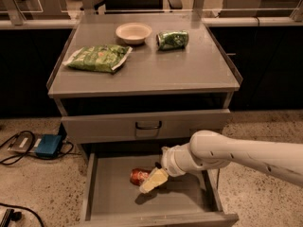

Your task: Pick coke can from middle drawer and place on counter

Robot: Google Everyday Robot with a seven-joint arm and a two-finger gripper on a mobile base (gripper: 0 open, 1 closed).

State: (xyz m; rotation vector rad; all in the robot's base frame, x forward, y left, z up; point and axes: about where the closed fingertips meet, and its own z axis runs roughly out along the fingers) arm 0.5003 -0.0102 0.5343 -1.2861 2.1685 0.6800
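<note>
Coke can lies on its side on the floor of the middle drawer, near the back and a little left of the centre. The drawer is pulled out and its grey floor is bare around the can. The end effector is inside the drawer, just beside the can on its right and partly in front of it. It seems to touch the can, but I cannot tell whether it is grasping it or released. The white arm comes in from the right, over the right wall of the drawer.

Above the open drawer is a closed grey drawer front with a dark loop handle. The tabletop is flat grey metal with low raised rims on the sides. A green snack bag lies on its left part. A pale bowl and a green soda can on its side are near the back edge. The front edge and the front right of the tabletop are free.

The room floor is speckled stone. On the left a small blue box lies on it with dark cables. Behind the cabinet are dark panels and other furniture.

The can is red and silvery at one end. The lettering on it, on the bag and on the green can is too small to read.
</note>
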